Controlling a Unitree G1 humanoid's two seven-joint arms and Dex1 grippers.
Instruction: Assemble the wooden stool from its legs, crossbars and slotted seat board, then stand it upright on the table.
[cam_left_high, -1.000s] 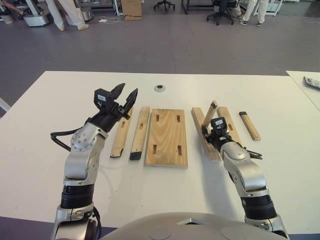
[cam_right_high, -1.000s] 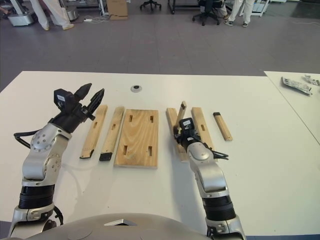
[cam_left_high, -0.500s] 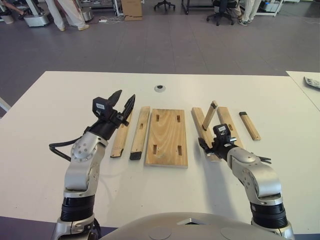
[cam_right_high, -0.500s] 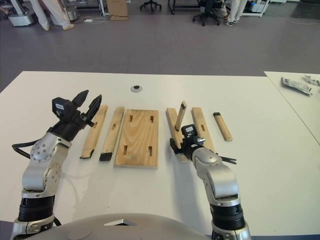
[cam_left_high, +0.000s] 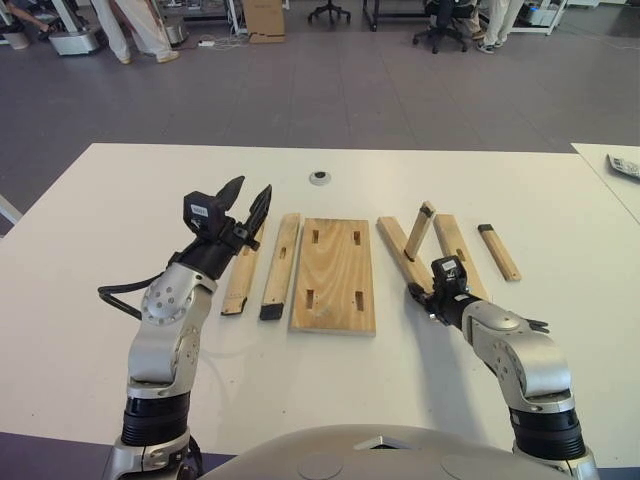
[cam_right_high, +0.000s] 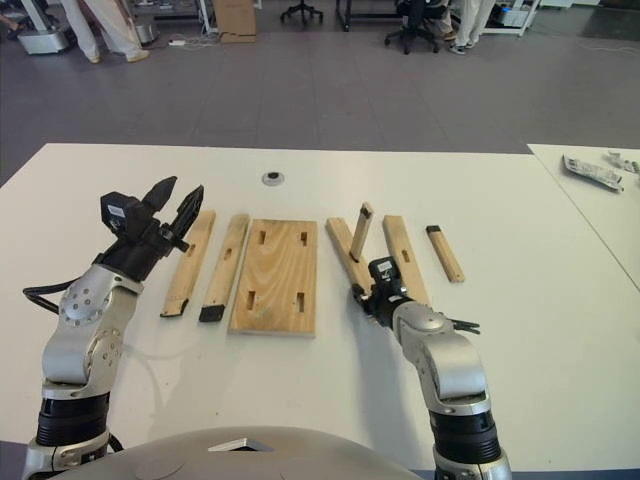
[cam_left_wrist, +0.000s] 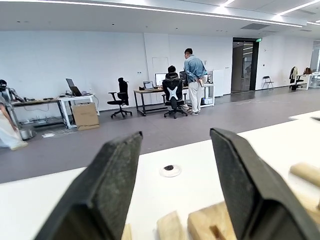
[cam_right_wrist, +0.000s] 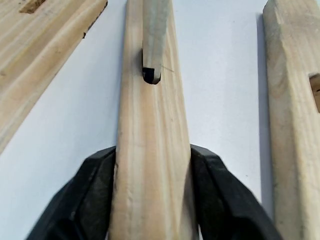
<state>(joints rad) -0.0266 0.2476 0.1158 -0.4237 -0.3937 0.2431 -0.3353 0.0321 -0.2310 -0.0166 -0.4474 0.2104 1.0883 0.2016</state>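
One crossbar (cam_left_high: 420, 229) resting on clamped leg (cam_left_high: 398, 243), seat board (cam_left_high: 334, 273) alongside

one seat board (cam_left_high: 333, 272); four legs (cam_left_high: 238, 285) (cam_left_high: 281, 262) (cam_left_high: 399, 247) (cam_left_high: 446, 233); two crossbars (cam_left_high: 420, 228) (cam_left_high: 498, 251); one small round disc (cam_left_high: 319, 177).

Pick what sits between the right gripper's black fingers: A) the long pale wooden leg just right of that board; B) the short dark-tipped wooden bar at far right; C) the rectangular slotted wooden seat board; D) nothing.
A: in the right wrist view the right gripper has its black fingers pressed against both sides of the long pale wooden leg.
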